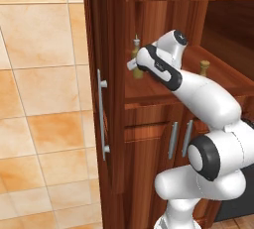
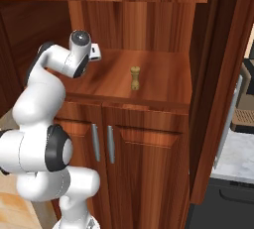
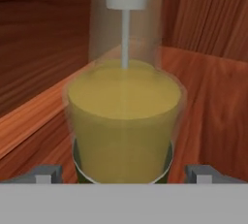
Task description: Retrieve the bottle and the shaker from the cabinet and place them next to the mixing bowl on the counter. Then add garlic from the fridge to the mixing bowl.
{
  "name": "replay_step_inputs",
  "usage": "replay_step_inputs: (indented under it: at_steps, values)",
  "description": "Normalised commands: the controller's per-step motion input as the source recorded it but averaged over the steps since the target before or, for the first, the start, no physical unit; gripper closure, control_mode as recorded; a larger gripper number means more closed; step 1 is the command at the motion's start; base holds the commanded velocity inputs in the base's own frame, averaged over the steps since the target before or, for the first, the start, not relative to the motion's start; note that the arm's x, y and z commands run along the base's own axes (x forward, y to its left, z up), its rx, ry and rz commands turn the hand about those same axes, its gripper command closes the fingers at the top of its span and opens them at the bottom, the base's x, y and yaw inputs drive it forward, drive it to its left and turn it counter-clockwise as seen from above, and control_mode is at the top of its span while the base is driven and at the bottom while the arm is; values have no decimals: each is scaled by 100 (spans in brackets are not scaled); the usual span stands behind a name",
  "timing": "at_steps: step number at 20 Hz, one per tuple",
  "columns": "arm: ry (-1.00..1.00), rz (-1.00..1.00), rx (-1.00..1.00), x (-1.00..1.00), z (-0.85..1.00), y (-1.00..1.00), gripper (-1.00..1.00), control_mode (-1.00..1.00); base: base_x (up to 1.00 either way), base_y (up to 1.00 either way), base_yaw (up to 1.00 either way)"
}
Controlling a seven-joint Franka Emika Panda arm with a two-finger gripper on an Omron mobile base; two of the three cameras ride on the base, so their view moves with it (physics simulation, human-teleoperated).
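Observation:
The bottle, clear with yellow liquid inside and a pale cap, stands on the cabinet shelf. In the hand view it is very close and sits between the two fingertips. My gripper is open around its body, and I cannot tell whether the fingers touch it. From the left base view, the bottle peeks out behind the white hand. The shaker, a small tan wooden one, stands upright further right on the same shelf, also seen in the left base view.
The cabinet's left door stands open with its silver bar handle facing out. The right door is open too. Below the shelf are two shut doors. The marble counter lies at the right.

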Motion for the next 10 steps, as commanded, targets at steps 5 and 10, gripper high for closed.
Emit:
replay_step_inputs:
  at_steps: [5, 10]
  values:
    - [0, 0, 0, -15, 0, -6, 100, -100, 0, 0, 0]
    - [-2, 0, 0, 0, 0, 0, 100, -100, 0, 0, 0]
